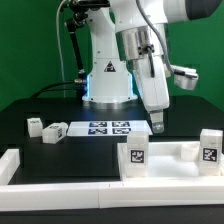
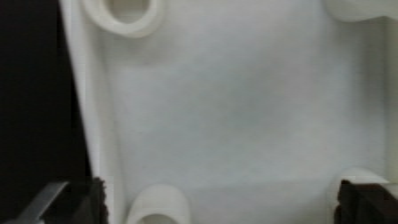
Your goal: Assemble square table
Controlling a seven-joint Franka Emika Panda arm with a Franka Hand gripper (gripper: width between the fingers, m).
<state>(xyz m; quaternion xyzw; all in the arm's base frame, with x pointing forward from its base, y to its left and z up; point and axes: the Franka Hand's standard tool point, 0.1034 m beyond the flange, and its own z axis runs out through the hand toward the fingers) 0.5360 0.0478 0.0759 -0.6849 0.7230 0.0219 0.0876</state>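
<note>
The square slab [image 1: 168, 152] lies flat on the dark surface [image 1: 60, 158], close against the border wall [image 1: 90, 186]. Two loose leg posts [image 1: 55, 131] sit farther back from that wall. The tool [image 1: 157, 124] hangs just above the slab. In the wrist view its fingers [image 2: 61, 200] are spread, straddling the slab [image 2: 214, 100] without visibly pinching it. The slab looks like rigid, light, smooth plastic that is likely to be slippery. A grip across the raised rim, clear of the round socket [image 2: 125, 14], seems best. A grip off centre would probably let it swivel.
</note>
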